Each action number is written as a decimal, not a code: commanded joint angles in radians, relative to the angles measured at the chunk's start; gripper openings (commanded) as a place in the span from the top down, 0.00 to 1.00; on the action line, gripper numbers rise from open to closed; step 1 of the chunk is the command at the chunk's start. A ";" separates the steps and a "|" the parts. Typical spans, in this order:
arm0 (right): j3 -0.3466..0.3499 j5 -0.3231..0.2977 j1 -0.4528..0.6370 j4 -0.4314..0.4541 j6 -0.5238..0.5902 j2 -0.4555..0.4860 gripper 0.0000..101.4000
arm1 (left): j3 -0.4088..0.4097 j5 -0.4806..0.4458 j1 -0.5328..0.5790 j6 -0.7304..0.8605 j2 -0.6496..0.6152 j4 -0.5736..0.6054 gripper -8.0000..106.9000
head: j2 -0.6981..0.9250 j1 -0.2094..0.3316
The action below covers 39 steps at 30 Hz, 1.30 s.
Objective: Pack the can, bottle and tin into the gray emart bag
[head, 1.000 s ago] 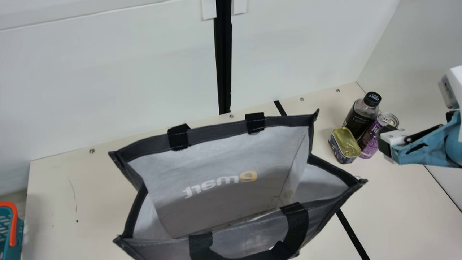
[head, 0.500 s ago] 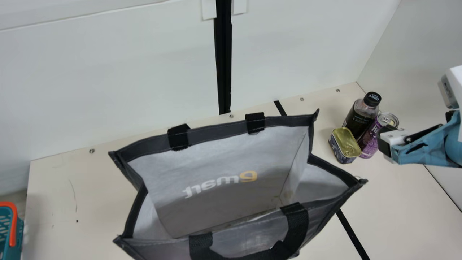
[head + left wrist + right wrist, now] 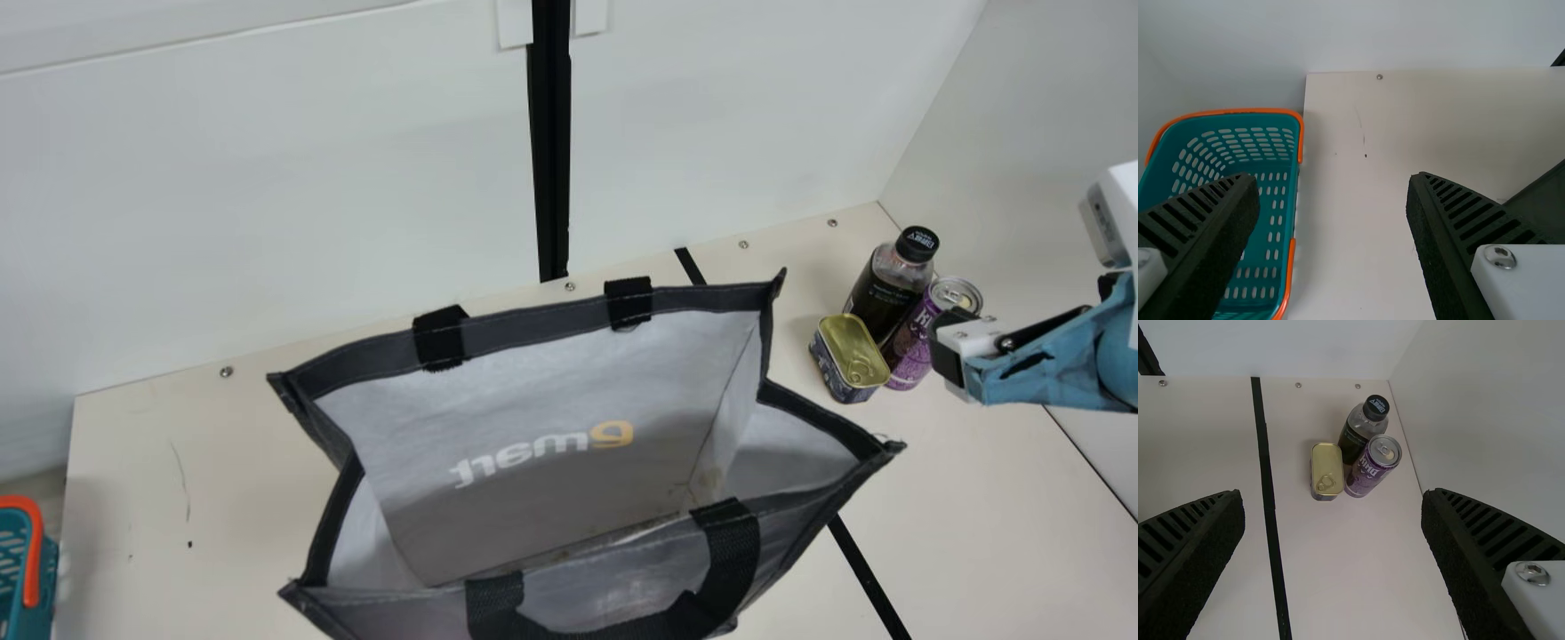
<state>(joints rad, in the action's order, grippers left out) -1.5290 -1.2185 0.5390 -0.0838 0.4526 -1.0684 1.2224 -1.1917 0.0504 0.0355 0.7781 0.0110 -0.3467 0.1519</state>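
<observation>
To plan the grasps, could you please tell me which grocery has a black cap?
The dark bottle, behind the purple can and the tin, which both have metal tops.

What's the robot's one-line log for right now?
can, bottle, tin: together on table, not packed | gray bag: open | left gripper: open | right gripper: open
</observation>
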 commanded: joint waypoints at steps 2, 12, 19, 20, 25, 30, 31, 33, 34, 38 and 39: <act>0.000 0.000 0.000 0.000 0.000 0.000 0.10 | 0.012 0.010 0.015 -0.011 0.014 -0.005 0.15 | -0.002 0.023; 0.000 0.000 0.000 0.000 0.000 0.000 0.10 | 0.084 0.038 0.101 -0.054 0.082 -0.057 0.15 | -0.002 0.023; 0.000 0.000 0.000 0.000 0.000 0.000 0.10 | 0.139 0.047 0.168 -0.088 0.131 -0.108 0.15 | -0.002 0.023; 0.000 0.000 0.000 0.000 0.000 0.000 0.10 | 0.147 0.048 0.177 -0.091 0.138 -0.114 0.15 | -0.002 0.023; 0.000 0.000 0.000 0.000 0.000 0.000 0.10 | 0.186 0.050 0.226 -0.116 0.171 -0.150 0.15 | -0.002 0.023; 0.000 0.000 0.000 0.000 0.000 0.000 0.10 | 0.225 0.053 0.276 -0.141 0.204 -0.179 0.15 | -0.002 0.023; 0.000 0.000 0.000 0.000 0.000 0.000 0.10 | 0.233 0.054 0.285 -0.145 0.210 -0.185 0.15 | -0.002 0.023; 0.000 0.000 0.000 0.000 0.000 0.000 0.10 | 0.247 0.055 0.306 -0.155 0.222 -0.198 0.15 | -0.002 0.023; 0.000 0.000 0.000 0.000 0.000 0.000 0.10 | 0.254 0.055 0.314 -0.158 0.227 -0.202 0.15 | -0.002 0.023; 0.000 0.000 0.000 0.001 0.000 0.000 0.10 | 0.280 0.057 0.351 -0.176 0.251 -0.223 0.15 | -0.002 0.023; 0.000 0.000 0.000 0.001 0.000 0.000 0.10 | 0.287 0.058 0.359 -0.180 0.257 -0.225 0.15 | -0.002 0.023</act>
<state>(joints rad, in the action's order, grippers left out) -1.5290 -1.2185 0.5390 -0.0829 0.4526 -1.0684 1.5040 -1.1350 0.4015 -0.1394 1.0293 -0.2139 -0.3482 0.1519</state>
